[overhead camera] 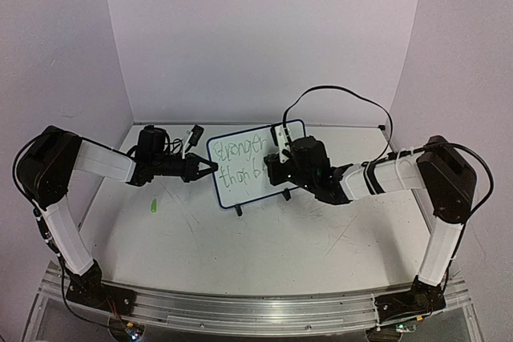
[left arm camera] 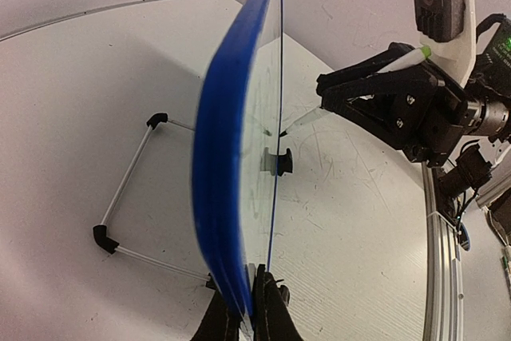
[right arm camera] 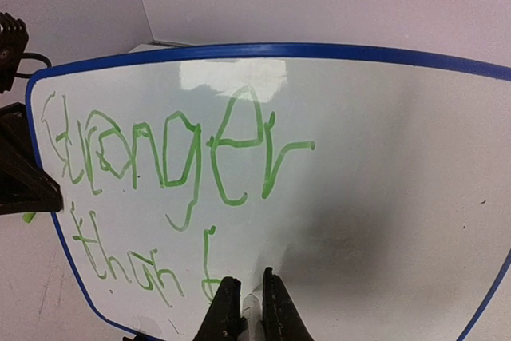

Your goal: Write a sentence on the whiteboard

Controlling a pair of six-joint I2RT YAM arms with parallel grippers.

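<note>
Standing whiteboard, long axis left-right.

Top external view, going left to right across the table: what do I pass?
Left arm's elbow → small green piece on the table → left jaws, clamped on the board's left edge → whiteboard → right jaws, holding the pen at its right half → right arm's elbow.
</note>
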